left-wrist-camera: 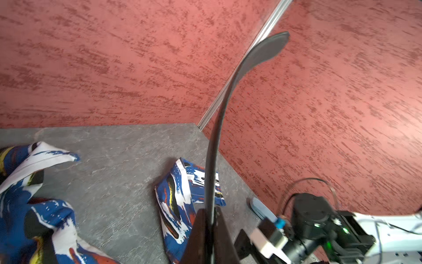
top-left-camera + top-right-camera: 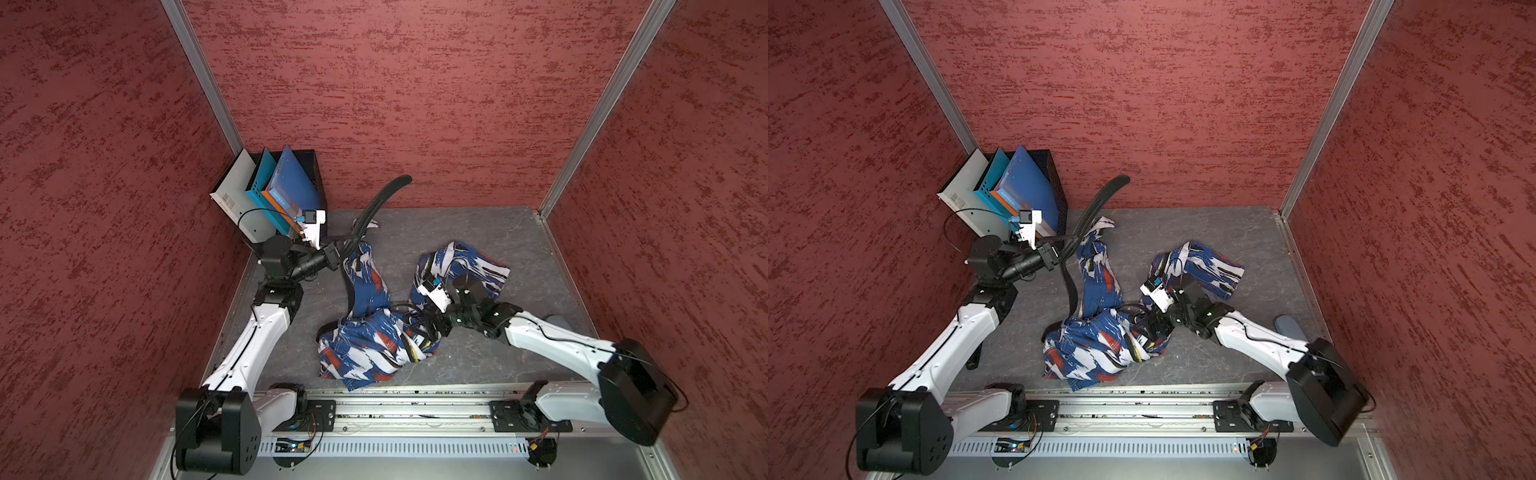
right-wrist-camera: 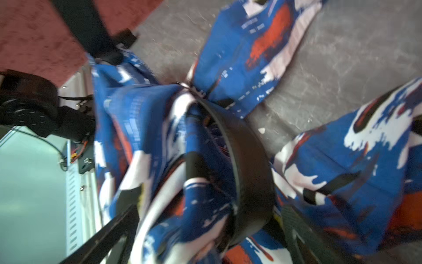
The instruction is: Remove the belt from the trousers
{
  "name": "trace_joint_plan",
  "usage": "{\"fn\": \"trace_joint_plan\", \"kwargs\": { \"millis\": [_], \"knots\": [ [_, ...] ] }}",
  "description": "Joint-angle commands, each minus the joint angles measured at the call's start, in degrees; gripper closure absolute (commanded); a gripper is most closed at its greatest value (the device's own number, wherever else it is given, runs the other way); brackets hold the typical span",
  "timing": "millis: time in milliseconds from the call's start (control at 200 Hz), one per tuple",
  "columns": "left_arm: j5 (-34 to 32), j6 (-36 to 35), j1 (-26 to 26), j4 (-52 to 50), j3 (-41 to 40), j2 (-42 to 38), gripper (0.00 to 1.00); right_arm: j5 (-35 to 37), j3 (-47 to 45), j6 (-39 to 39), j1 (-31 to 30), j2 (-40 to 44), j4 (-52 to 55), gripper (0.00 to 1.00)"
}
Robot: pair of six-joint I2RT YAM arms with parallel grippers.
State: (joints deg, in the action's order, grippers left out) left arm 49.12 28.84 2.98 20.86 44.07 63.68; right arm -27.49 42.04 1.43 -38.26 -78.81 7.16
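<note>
- Left pincer (image 2: 337, 252): clamped shut on the belt (image 2: 372, 208) mid-strap. The free tip arcs up toward the rear wall.
- Right pincer (image 3: 201, 230): jaws spread wide, straddling the bunched waist of the trousers (image 2: 365, 345). Nothing is gripped.
- Progress: a long run of strap is clear of the trousers, but one curve sits in the waistband folds, so extraction is judged about half done. The buckle is not visible.
- Clearance: the file rack (image 2: 316, 174) stands just beside the left pincer and the rear wall is near the tip. Open worktop (image 2: 478, 232) lies toward the right arm.

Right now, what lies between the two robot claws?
In both top views, the belt hangs from the left gripper, then one patterned trouser leg lies before the right gripper at the bunched waist.
</note>
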Motion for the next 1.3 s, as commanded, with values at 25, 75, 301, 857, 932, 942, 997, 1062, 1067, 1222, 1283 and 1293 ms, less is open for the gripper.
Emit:
{"fn": "trace_joint_plan", "kwargs": {
  "millis": [25,75,301,857,932,942,997,1062,1067,1222,1283,1293],
  "knots": [
    [2.4,2.0,-0.4,4.8,-4.8,-2.4,1.0,6.6,11.4,-1.6,-0.5,-12.5,6.3,0.03],
    [1.6,2.3,-1.0,5.1,-6.1,-3.8,1.0,6.5,13.7,-3.0,-1.4,-16.0,7.7,0.07],
    [-6.3,9.0,-6.6,9.4,-7.9,-6.7,1.0,-1.2,12.5,-6.1,-1.2,-9.9,1.0,0.96],
    [-27.6,13.9,-3.4,-35.5,-5.0,-2.1,0.0,10.2,7.0,-35.1,12.3,17.0,-19.3,1.0],
    [-25.0,12.3,-5.4,-33.7,-6.6,-7.8,0.0,12.1,0.8,-31.9,11.7,18.8,-21.5,1.0],
    [-23.7,12.0,-6.0,-32.2,-6.9,-8.4,0.0,12.4,0.2,-31.5,11.7,19.0,-21.7,1.0],
    [-15.1,7.2,-6.9,-23.4,-7.2,-12.1,0.02,13.4,-1.7,-29.8,11.8,19.6,-21.2,1.0],
    [-2.8,-3.0,-6.1,-17.7,-4.0,-14.4,0.02,13.4,-1.1,-28.2,12.8,19.1,-18.7,1.0],
    [-1.7,-3.6,-6.0,-17.4,-3.7,-14.4,0.01,13.3,-1.0,-28.0,12.9,19.1,-18.4,1.0],
    [13.2,-11.1,5.1,-14.3,4.6,-8.9,0.07,8.4,2.7,-18.6,18.7,17.1,-15.5,1.0],
    [9.5,-20.0,13.1,-21.9,7.5,-5.9,0.08,6.7,2.5,-16.8,19.8,17.4,-17.1,1.0],
    [9.1,-22.0,14.4,-23.0,7.9,-5.3,0.08,6.3,2.5,-16.6,19.9,17.5,-17.4,1.0]
  ]
}}
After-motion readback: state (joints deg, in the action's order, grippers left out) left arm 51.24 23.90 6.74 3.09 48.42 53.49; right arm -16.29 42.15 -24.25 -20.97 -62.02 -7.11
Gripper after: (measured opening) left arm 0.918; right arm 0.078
